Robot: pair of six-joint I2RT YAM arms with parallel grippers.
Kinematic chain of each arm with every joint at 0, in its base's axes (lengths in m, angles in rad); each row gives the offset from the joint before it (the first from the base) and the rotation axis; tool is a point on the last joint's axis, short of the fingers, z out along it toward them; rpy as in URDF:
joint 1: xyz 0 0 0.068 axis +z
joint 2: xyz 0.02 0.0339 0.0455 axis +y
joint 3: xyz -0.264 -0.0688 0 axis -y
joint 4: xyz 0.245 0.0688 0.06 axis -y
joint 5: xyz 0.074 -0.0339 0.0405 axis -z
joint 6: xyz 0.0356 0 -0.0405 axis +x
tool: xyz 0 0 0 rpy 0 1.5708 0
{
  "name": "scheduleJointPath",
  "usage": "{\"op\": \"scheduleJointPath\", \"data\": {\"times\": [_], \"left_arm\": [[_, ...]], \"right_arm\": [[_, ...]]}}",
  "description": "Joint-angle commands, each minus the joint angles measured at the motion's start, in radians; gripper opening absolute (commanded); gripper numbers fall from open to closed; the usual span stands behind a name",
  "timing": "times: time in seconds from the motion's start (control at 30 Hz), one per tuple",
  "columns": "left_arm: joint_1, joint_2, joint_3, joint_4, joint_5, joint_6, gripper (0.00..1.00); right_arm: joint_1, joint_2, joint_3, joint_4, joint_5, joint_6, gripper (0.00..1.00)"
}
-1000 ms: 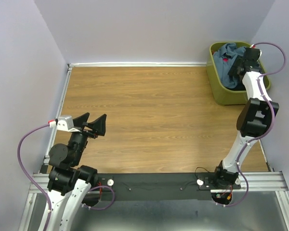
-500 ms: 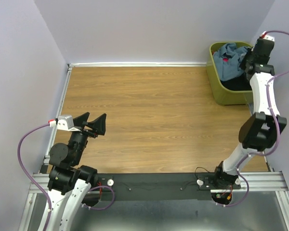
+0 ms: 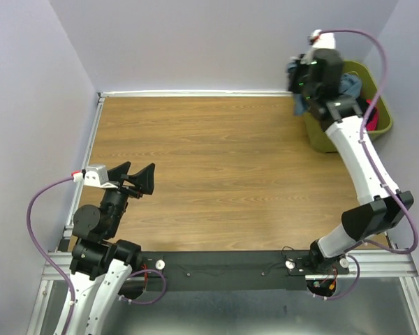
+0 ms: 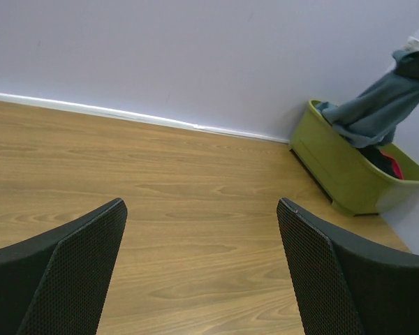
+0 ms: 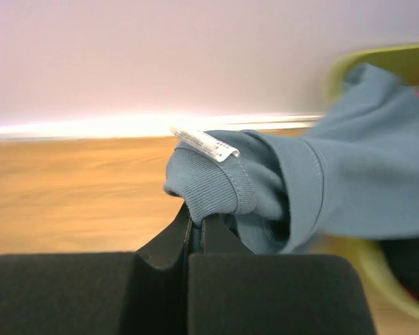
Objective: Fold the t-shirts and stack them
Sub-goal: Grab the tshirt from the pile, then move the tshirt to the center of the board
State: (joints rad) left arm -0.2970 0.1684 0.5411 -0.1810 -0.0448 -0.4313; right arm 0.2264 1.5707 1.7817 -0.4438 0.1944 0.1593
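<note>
At the far right corner of the brown wood-grain desk (image 3: 216, 174), the right claw (image 3: 298, 82) is clamped tight on the soft dusty slate-blue t-shirt (image 3: 299, 105). It holds the shirt in the air at the left wall of the olive-green plastic bin (image 3: 320, 136). In the right wrist view the two black fingers (image 5: 160, 244) are pressed together on the shirt's ribbed neckband, with a small white neck label (image 5: 204, 144) sticking out just above the pinch. The rest of the blue cloth (image 5: 349, 174) trails away to the right, toward the bin's green rim (image 5: 377, 59).

In the left wrist view the shirt (image 4: 370, 112) hangs as a long drape from high on the right down into the bin (image 4: 335, 178), so its lower part lies inside. Beneath it in the bin sit a black garment (image 4: 372, 153) and a bright red-pink one (image 4: 395, 167). How they are arranged deeper in cannot be made out.

Over the near left part of the desk, the left claw (image 3: 138, 174) stands spread wide with nothing between its textured black fingers (image 4: 77, 265). It is well apart from the bin and the shirts and faces across the bare wood toward the far wall.
</note>
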Motion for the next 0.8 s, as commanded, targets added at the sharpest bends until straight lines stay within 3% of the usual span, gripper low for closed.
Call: {"op": "scheduleJointPath", "data": {"times": [0.0,0.07,0.13,0.3,0.37,0.43,0.53,0.67,0.77], "left_arm": [[-0.005,0.019,0.010,0.023,-0.017,0.006,0.96],[-0.004,0.029,0.026,0.018,-0.018,0.005,0.96],[-0.004,0.036,0.054,0.003,-0.020,0.008,0.96],[-0.004,0.045,0.112,-0.040,-0.033,0.019,0.96],[-0.004,0.048,0.134,-0.063,-0.043,0.019,0.96],[-0.004,0.045,0.140,-0.071,-0.049,0.008,0.96],[-0.004,0.046,0.138,-0.077,-0.046,-0.003,0.96],[-0.004,0.089,0.131,-0.080,-0.055,-0.026,0.96],[-0.004,0.152,0.120,-0.069,-0.055,-0.050,0.96]], "right_arm": [[0.273,0.015,-0.025,0.053,0.089,0.141,0.01],[0.376,0.058,-0.036,0.089,0.102,0.193,0.01],[0.570,0.164,0.005,0.103,0.125,0.247,0.01],[0.726,0.420,0.191,0.100,0.083,0.331,0.01],[0.751,0.508,0.271,0.096,0.030,0.333,0.24],[0.763,0.538,0.292,0.090,-0.010,0.335,0.38],[0.761,0.505,0.246,0.089,0.071,0.280,0.60],[0.713,0.382,0.066,0.086,0.230,0.157,0.72],[0.638,0.310,-0.066,0.085,0.144,0.158,0.72]]}}
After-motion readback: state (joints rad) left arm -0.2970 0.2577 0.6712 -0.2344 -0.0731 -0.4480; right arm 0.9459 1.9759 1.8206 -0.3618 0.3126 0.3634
